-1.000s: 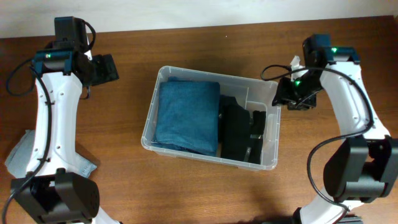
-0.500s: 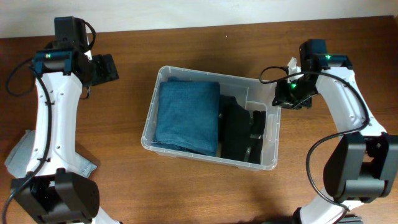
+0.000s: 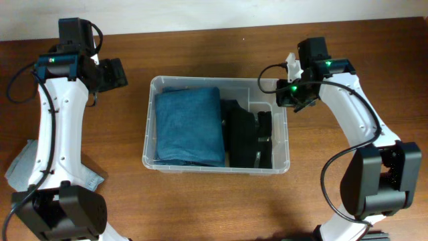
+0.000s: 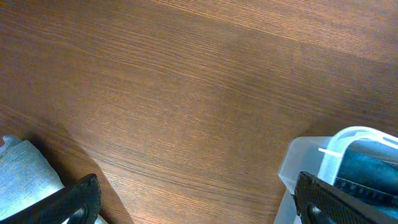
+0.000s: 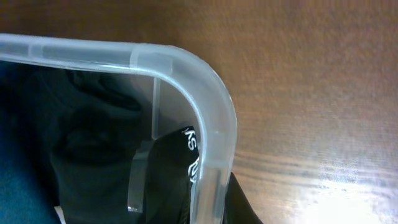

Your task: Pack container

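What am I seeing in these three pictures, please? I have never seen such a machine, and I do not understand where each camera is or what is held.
These are two robot arms at a wooden table. One picture looks down from above. The other two come from a camera on each wrist. In the middle stands a clear container with a folded blue cloth and black items inside. A grey cloth lies beside the left arm. The left gripper is open and empty. The right gripper appears to pinch the container's corner rim.
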Motion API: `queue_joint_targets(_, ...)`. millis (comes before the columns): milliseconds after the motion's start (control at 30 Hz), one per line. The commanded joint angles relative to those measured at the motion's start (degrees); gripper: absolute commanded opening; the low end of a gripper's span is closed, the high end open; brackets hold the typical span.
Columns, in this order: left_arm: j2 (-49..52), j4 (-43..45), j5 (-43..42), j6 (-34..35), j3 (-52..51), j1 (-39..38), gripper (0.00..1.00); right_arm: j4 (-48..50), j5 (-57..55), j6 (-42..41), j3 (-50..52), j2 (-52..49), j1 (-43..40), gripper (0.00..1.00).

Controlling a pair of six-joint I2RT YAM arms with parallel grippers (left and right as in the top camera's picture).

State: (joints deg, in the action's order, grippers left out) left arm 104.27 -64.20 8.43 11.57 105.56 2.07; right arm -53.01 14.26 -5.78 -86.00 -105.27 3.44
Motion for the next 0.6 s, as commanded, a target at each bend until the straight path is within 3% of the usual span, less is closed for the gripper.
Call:
queue_joint_targets(0,-1.11,-0.04,0.42,-0.09,0.66,0.39,0.99,1.97,2.23,1.11,-0.11,0.02,2.21,0.1)
queue_joint_targets(67,-1.11,-0.04,0.44,-0.09,0.66,0.42,0.99,3.06,2.25,1.09,-0.13,0.02,2.45,0.13)
queue_joint_targets(133,-1.11,-0.04,0.44,-0.09,0.66,0.42,0.99,3.78,2.25,1.09,-0.2,0.02,2.49,0.41)
queue_joint_targets(200,-1.11,-0.04,0.44,-0.09,0.66,0.42,0.99,4.0,2.27,1.09,-0.66,0.02,2.49,0.78)
queue_joint_targets(267,-1.14,0.02,0.44,-0.07,0.68,0.74,0.99,4.0,2.27,1.11,-1.51,0.02,2.49,0.92)
queue_joint_targets(333,-1.42,0.13,0.42,0.07,0.68,1.77,0.99,4.0,2.25,1.14,-3.13,0.02,2.47,1.0)
queue_joint_targets(567,-4.02,-0.11,0.33,5.79,0.68,11.82,0.99,-1.51,1.6,2.38,-17.49,0.02,-0.5,0.99)
